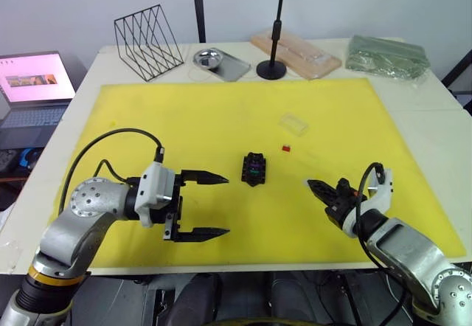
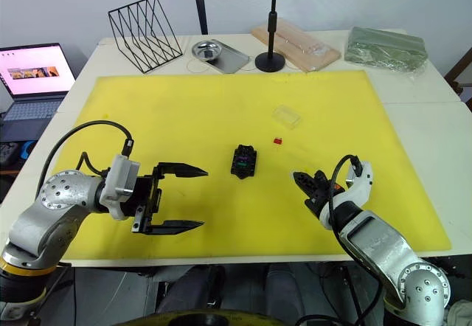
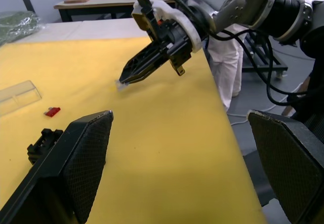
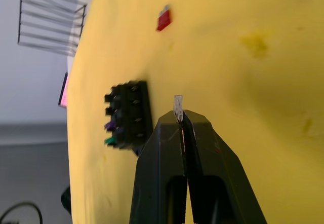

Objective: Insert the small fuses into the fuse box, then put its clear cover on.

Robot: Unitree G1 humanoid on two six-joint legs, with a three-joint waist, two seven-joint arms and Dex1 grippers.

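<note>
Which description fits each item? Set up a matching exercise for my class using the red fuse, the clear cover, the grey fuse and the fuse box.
Items:
1. red fuse
2. clear cover
3. grey fuse
4. fuse box

Descriptions:
A. pinched in the right gripper
B. black, mid-mat, fuses already in slots
C. loose on the mat, between cover and box
D. transparent, lying beyond the red fuse

Pairs: 1-C, 2-D, 3-A, 4-B

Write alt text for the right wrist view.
The right gripper is shut on a small grey fuse above a yellow mat. Beyond lie the black fuse box and a loose red fuse.
</note>
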